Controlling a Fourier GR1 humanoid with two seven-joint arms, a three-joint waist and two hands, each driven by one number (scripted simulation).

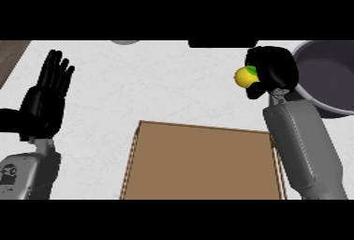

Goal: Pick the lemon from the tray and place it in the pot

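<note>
My right hand (pixel 273 68) is curled round the yellow lemon (pixel 243 78), which shows a green end and peeks out at the hand's left side. The hand hangs over the white counter, just left of the dark grey pot (pixel 330 75) at the right edge. The pot's inside looks dark; its rim is cut off by the view's edge. The brown tray (pixel 204 161) lies at lower centre with nothing showing in it, partly covered by my right forearm. My left hand (pixel 47 96) rests open at the far left, fingers up.
A grey round object (pixel 125 41) and a black shape (pixel 213 43) peek in at the counter's far edge. A dark wooden strip (pixel 10 54) runs along the upper left corner. White counter lies between the tray and the left hand.
</note>
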